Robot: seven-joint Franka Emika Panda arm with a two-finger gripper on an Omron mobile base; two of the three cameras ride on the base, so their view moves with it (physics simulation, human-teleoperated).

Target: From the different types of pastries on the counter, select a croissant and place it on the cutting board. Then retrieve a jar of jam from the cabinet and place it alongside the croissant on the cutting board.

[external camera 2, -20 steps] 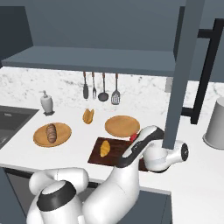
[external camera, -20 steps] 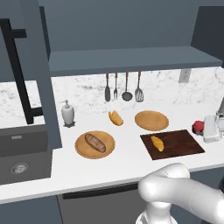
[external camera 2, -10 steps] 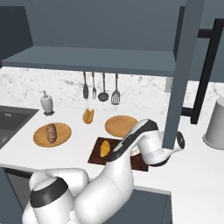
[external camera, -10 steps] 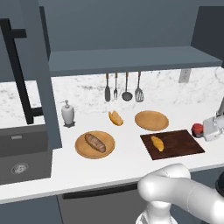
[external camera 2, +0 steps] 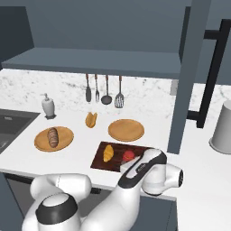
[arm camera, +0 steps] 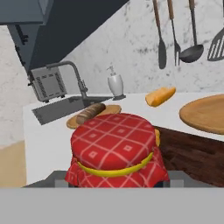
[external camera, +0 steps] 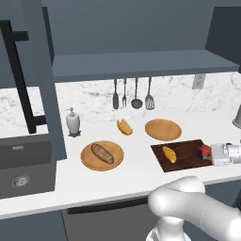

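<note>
Jam jar point(arm camera: 116, 151) sits close in the hand view, low over the right end of the cutting board point(external camera 2: 115, 164), with the croissant point(external camera 2: 108, 152) just beside it on the same board. Fingers are narrowed onto the jar's sides, gripper point(external camera: 207, 151) at the board's right edge on the desk point(external camera: 136, 172). Jar looks rigid, squat, probably smooth and slippery with a cloth-like red lid, so hold belongs on the body below the yellow band, not the lid.

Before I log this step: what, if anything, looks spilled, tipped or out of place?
Nothing stands out. The croissant lies flat on the cutting board, the jam jar sits upright beside it, and the loaf rests on its wooden plate.
</note>
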